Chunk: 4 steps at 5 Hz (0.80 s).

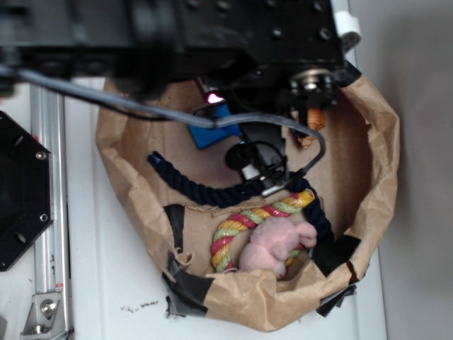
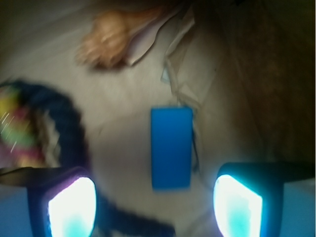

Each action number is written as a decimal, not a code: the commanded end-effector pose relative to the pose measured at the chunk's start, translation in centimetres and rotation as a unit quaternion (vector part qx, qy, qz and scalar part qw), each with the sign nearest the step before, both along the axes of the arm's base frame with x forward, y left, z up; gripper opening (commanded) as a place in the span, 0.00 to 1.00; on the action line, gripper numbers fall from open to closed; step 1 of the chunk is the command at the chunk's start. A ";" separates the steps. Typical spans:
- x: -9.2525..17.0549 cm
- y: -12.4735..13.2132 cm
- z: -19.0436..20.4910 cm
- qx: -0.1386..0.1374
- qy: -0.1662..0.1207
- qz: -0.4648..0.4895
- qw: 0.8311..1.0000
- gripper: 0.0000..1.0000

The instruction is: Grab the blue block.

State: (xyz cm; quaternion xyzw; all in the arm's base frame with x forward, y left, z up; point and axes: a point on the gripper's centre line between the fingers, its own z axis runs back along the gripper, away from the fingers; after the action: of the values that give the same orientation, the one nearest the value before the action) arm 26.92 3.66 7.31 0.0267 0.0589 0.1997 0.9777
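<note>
The blue block is a flat sky-blue slab lying lengthwise on the brown paper floor. In the exterior view the blue block sits at the back of the paper nest, partly crossed by a grey cable and shadowed by the black arm. My gripper hovers above it and is open. Its glowing fingertips stand wide apart on either side of the block's near end. Nothing is between them. In the exterior view the arm hides the fingers.
A navy twisted rope curves left of the block and under the left finger. An orange seashell lies beyond. A coloured rope ring and a pink soft toy lie at the front. Crumpled paper walls ring everything.
</note>
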 end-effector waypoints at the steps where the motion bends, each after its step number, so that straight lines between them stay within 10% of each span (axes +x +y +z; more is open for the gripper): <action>1: -2.0 0.7 -2.4 0.031 -0.024 -0.001 0.999 1.00; 2: -2.0 0.7 -4.8 0.044 -0.012 -0.013 0.999 1.00; 3: -1.2 0.3 -6.9 0.018 -0.009 -0.006 1.000 0.00; 4: -1.3 0.1 -6.5 0.018 -0.018 -0.002 1.000 0.00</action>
State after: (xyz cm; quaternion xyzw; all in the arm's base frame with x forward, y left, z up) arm 25.91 3.40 1.24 0.0379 0.0459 0.1950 0.9790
